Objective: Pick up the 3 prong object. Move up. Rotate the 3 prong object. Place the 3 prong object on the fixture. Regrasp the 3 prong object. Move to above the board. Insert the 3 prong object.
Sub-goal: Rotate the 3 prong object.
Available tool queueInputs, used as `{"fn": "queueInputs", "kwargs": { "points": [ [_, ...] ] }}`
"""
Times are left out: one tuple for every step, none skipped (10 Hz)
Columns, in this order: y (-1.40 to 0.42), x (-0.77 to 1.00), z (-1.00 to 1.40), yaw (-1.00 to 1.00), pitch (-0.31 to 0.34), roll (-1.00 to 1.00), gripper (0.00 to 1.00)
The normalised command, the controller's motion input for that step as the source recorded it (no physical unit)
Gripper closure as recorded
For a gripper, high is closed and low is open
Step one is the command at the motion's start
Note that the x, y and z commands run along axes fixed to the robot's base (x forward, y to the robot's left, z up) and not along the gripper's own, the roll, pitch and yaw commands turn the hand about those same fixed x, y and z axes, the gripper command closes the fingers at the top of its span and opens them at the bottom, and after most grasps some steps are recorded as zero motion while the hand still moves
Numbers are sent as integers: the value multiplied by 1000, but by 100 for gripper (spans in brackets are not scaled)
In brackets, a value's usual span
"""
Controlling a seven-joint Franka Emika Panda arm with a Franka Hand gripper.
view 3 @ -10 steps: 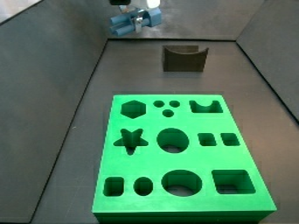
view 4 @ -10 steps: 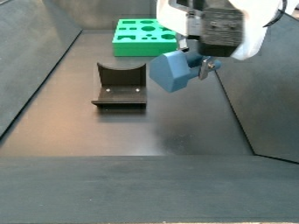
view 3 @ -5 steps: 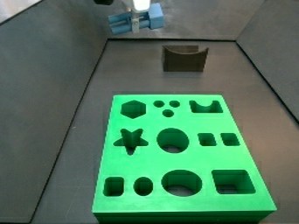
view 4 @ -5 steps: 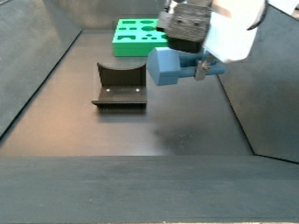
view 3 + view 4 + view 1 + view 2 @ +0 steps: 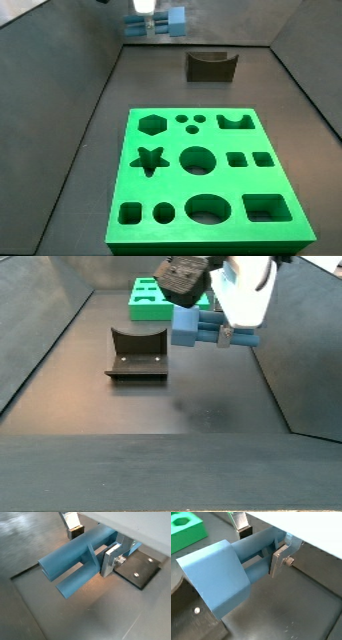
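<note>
Dark grey walls closed around a dark, matte floor (image 5: 201, 406), which carried the green board (image 5: 206, 180) and, well apart from it, the black fixture (image 5: 138, 353). In a side view the board lay in the near half of the floor with its cut-out holes facing up, while the fixture (image 5: 211, 66) stood near the far wall. Its U-shaped notch opened upward.

Above the floor hung the gripper (image 5: 211, 328), high in the air and not touching any surface. It was clenched on the 3 prong object (image 5: 197, 327), a blue-grey piece. In both wrist views the silver fingers (image 5: 111, 559) pressed the piece from two sides, with the second finger (image 5: 240, 524) on the far side of it. The 3 prong object (image 5: 77, 561) showed long blue cylinders running side by side. In a wrist view the flat block end of the piece (image 5: 219, 577) was the nearest part to the camera.

In a side view the gripper (image 5: 156, 20) with the piece (image 5: 156, 24) was beside the fixture, closer to the back wall, and far from the board.
</note>
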Motion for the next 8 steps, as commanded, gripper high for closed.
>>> {"fn": "queueInputs", "kwargs": {
  "points": [
    [13,1,3,-1000,-1,-1,100],
    [13,1,3,-1000,-1,-1,100],
    [13,1,3,-1000,-1,-1,100],
    [13,1,3,-1000,-1,-1,100],
    [13,1,3,-1000,-2,-1,100],
    [13,0,3,-1000,-2,-1,100],
    [14,0,3,-1000,-2,-1,100],
    [14,0,3,-1000,-2,-1,100]
  ]
}}
